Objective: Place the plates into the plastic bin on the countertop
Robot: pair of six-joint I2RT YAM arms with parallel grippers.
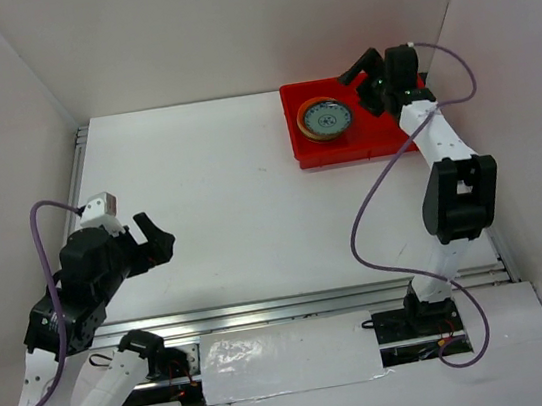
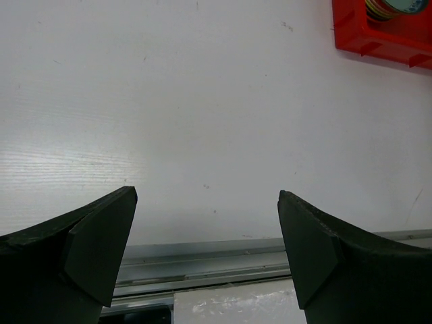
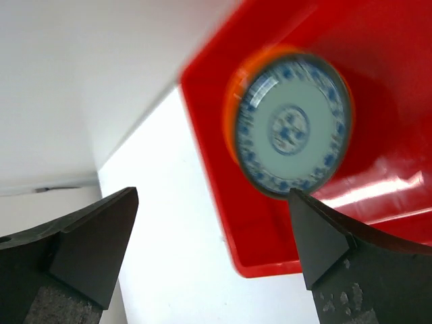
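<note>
**Plates stacked in the bin, right pincer open over them**

At the lower left of the top view, the left gripper hangs over the flat white countertop. Its jaws are spread wide and hold nothing, well apart from any plate.

Across the open surface, at the upper right, sits the shallow bright red plastic bin, its long side running left to right, near the white walls. Toward its left end lies a stack of small round plates, with a grey-blue patterned plate over an orange plate.

The right gripper hovers just up-right of the stack, jaws wide and empty. It is the nearer arm. The free room, I judge, lies down-left.
</note>
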